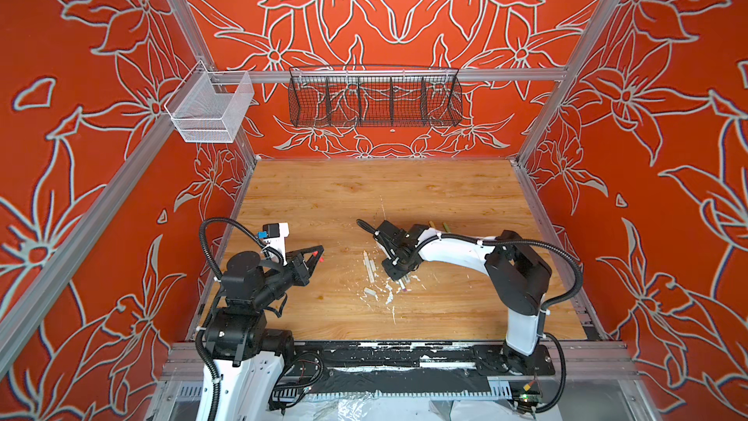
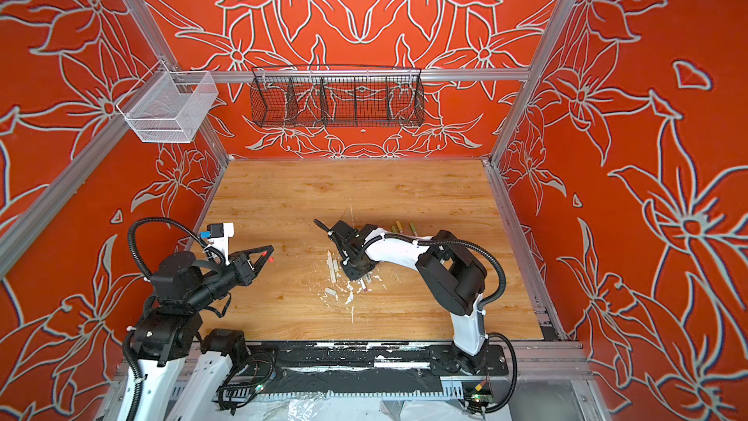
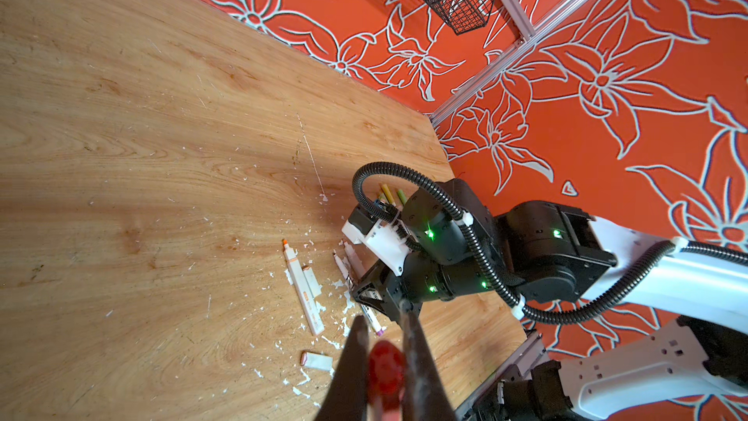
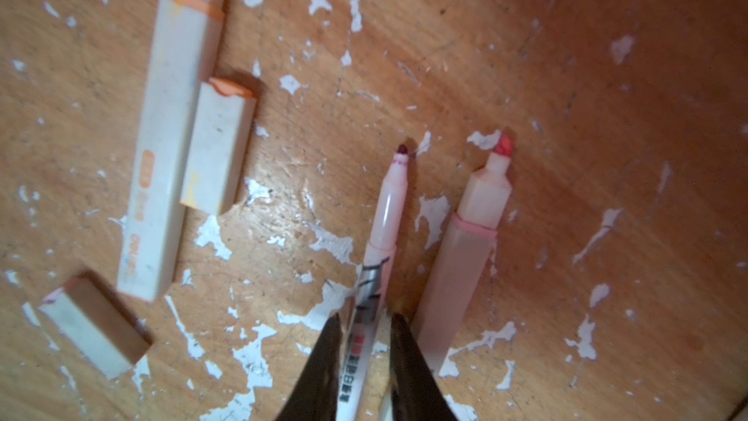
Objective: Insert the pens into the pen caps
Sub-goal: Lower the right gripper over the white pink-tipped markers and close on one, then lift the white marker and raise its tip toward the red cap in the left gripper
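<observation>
— The left hand?
— Closed on a red cap, over the counter's left side.
— The right hand?
— Down at the counter, jaws either side of a slim pen lying flat. Whether it is pinched, I cannot tell.
— Others?
— A pink pen just beside it, an orange pen near, and a white cap against that.

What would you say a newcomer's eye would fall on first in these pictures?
Probably the red floral walls enclosing the whole cell. Next, near the middle of the table, the right gripper straddles a pen among loose caps and white paint flecks. On the left, the left gripper grips a red cap.
</observation>
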`<state>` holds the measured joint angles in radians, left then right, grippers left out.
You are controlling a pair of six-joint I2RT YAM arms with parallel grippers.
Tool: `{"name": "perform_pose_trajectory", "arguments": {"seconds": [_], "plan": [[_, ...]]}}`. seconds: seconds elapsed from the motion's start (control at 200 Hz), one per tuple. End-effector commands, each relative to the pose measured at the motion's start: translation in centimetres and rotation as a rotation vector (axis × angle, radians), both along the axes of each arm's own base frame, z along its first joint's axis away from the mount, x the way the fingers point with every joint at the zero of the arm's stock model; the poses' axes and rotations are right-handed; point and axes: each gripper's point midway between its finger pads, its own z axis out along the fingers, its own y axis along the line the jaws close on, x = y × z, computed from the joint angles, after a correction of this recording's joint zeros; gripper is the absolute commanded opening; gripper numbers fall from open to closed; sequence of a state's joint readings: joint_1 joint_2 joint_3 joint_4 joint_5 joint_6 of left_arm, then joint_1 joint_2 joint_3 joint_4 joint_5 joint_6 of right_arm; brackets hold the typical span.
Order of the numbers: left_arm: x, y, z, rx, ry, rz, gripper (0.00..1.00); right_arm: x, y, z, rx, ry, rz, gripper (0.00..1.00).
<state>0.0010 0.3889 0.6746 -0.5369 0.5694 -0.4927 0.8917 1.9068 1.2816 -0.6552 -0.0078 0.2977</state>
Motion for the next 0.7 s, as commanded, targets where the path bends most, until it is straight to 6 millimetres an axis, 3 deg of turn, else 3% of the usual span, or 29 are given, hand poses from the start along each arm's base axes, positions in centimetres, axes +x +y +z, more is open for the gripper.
{"name": "perform_pose_trajectory", "arguments": {"seconds": [0.0,0.245,0.425,0.555,0.696], "plan": [[0.3,0.0,0.0,0.011,-0.019,-0.003,0.0,-0.6,-0.2,-0.9,-0.029,0.043,0.006,0.26],[0.3,0.0,0.0,0.004,-0.018,-0.006,0.0,-0.7,0.2,-1.9,-0.042,0.077,0.011,0.28],[0.5,-1.2,-0.1,-0.04,-0.017,-0.082,0.0,-0.8,0.8,-2.1,-0.026,0.098,0.013,0.18],[1.0,-2.0,-0.6,-0.075,0.007,-0.135,0.0,-0.2,1.9,-0.2,0.04,0.064,0.011,0.14],[1.5,-2.2,-0.9,-0.082,0.016,-0.15,0.0,-0.6,4.1,3.2,0.212,0.025,0.094,0.11]]}}
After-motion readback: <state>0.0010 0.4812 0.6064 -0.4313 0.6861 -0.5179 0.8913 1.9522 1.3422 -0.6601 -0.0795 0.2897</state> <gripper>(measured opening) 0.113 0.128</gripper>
